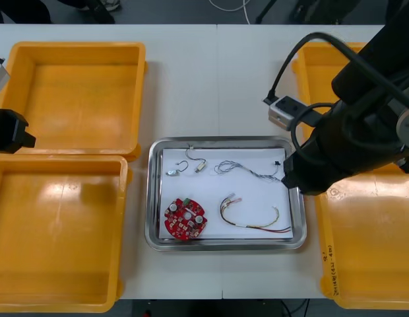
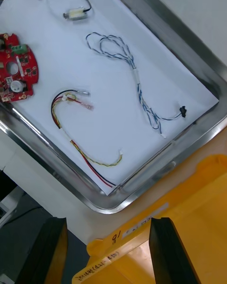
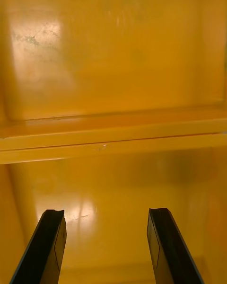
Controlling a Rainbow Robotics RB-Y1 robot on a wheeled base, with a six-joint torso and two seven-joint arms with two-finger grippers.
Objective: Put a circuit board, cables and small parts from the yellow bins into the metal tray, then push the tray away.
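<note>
The right gripper (image 2: pixel 108 225) is hovering with its fingers spread wide and gripping nothing, above the rim of the near right yellow bin (image 2: pixel 189 246), at 4 o'clock from the metal tray (image 1: pixel 224 245). Inside the tray, the round red circuit board (image 1: pixel 185 218) is lying at 7 o'clock, the red and yellow cable (image 1: pixel 251 214) at 5, the twisted blue and white cable (image 1: pixel 247 169) at 2, and the small metal parts (image 1: pixel 199 167) at 11. The left gripper (image 3: pixel 105 213), its fingers equally wide, is hanging over the left yellow bins (image 1: pixel 72 99), at 9 o'clock.

Electronics workshop: yellow bins (image 1: pixel 79 46), metal tray (image 1: pixel 224 140), circuit board (image 1: pixel 185 218).
</note>
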